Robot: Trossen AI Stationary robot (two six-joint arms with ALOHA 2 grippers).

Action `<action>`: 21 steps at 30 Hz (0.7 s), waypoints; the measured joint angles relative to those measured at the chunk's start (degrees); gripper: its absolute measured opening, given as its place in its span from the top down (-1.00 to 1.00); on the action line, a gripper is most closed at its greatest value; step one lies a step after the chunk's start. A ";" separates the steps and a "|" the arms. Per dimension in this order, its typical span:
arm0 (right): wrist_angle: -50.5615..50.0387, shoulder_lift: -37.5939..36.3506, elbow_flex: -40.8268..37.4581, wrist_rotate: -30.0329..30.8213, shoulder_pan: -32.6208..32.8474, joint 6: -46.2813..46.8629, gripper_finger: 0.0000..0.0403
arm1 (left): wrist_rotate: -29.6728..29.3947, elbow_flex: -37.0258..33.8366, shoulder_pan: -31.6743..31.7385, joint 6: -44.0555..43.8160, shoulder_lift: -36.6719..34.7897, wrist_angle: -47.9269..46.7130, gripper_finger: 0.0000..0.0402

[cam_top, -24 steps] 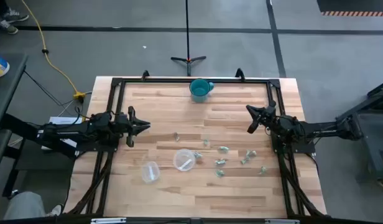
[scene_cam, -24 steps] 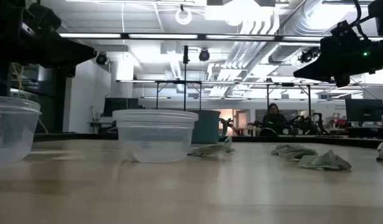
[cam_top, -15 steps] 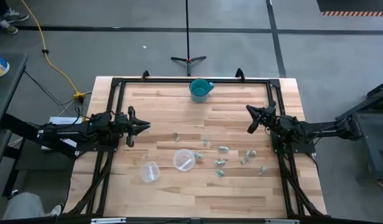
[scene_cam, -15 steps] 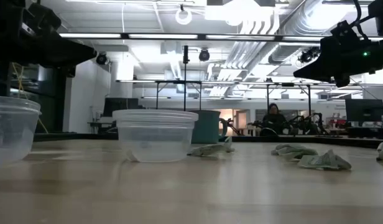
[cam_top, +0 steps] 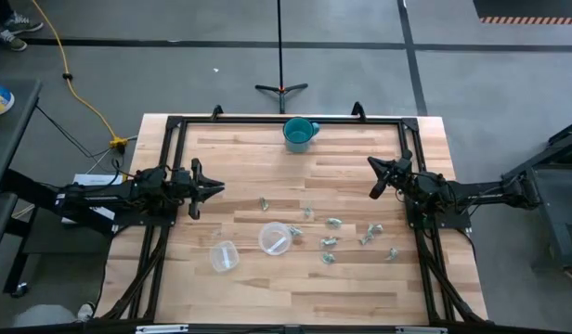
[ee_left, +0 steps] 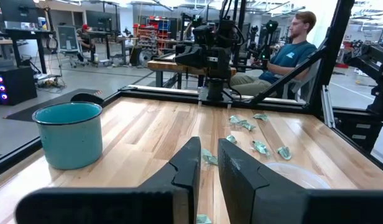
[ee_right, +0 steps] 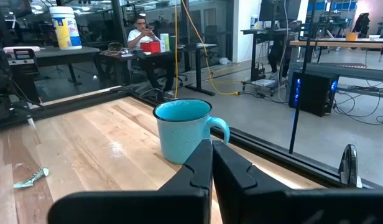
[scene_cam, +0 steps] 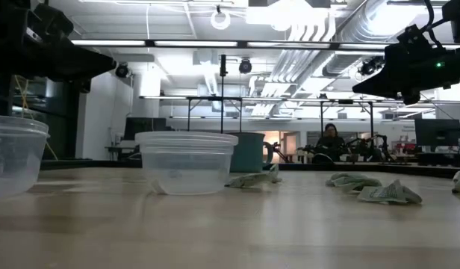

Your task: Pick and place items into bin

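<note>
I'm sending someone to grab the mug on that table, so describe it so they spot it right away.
Look at the wooden table, along its far edge midway between the two arms. The mug stands there upright and alone, apart from the wrappers and two clear plastic cups nearer the middle. It is the only teal, handled thing there.

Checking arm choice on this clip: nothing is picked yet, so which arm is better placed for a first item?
Probably right. The right end effector hangs nearer the scattered items; the left end effector sits farther off, nearer the clear bins.
</note>
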 joint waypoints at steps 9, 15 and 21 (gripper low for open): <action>0.00 0.00 -0.01 0.00 0.01 0.02 0.97 | 0.00 -0.02 0.00 0.02 0.02 0.00 0.54; 0.02 -0.01 0.00 -0.02 0.01 0.00 0.99 | 0.00 -0.01 0.00 0.01 0.02 0.02 0.54; 0.02 0.00 0.00 -0.02 0.02 0.02 0.99 | 0.00 -0.01 0.00 0.00 0.02 0.01 0.54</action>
